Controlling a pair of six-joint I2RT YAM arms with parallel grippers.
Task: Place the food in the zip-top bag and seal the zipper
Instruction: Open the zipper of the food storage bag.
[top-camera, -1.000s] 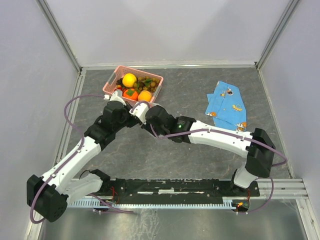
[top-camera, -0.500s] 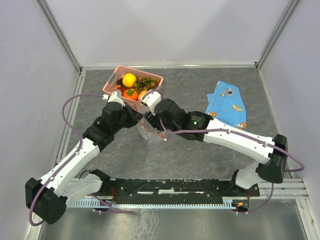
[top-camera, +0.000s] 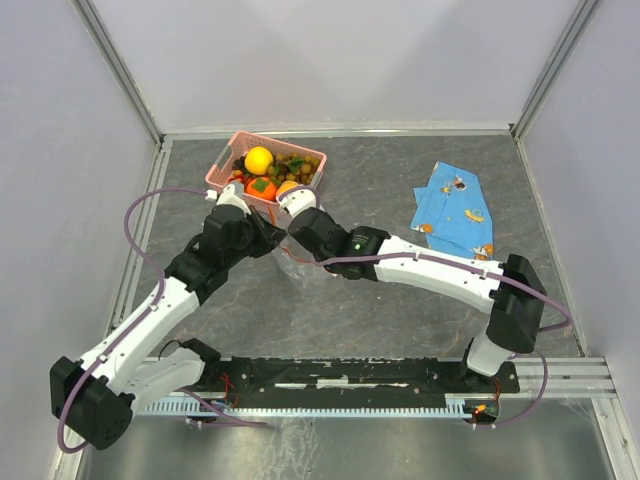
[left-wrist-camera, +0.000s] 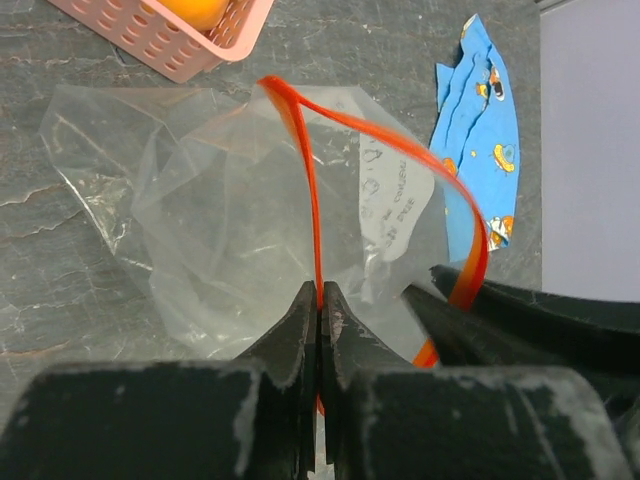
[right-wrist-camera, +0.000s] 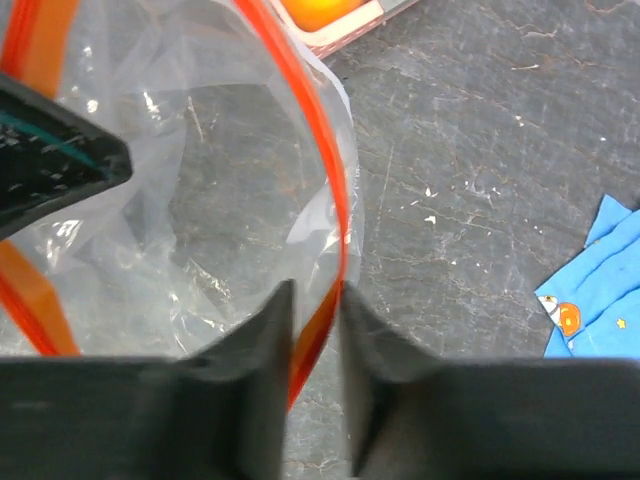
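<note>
The clear zip-top bag (top-camera: 303, 268) is held up above the table just in front of the pink basket (top-camera: 222, 164). Its mouth is open, and the red zipper (left-wrist-camera: 300, 130) forms a loop. My left gripper (left-wrist-camera: 320, 300) is shut on one side of the zipper. My right gripper (right-wrist-camera: 317, 300) has its jaws narrowly apart, with the other side of the zipper (right-wrist-camera: 335, 190) running between them. The food is in the basket: a yellow lemon (top-camera: 259, 159), orange fruits (top-camera: 290, 188) and a grape bunch (top-camera: 296, 164). The bag (left-wrist-camera: 230, 210) looks empty.
A blue printed cloth (top-camera: 452, 210) lies at the right of the table; it also shows in the left wrist view (left-wrist-camera: 480, 130). The basket's corner (left-wrist-camera: 170, 35) is close behind the bag. Both arms meet just in front of the basket.
The right arm drew back to the right, then moved left again a little. The bag mouth now shows between the two grippers. The left arm has barely moved.
</note>
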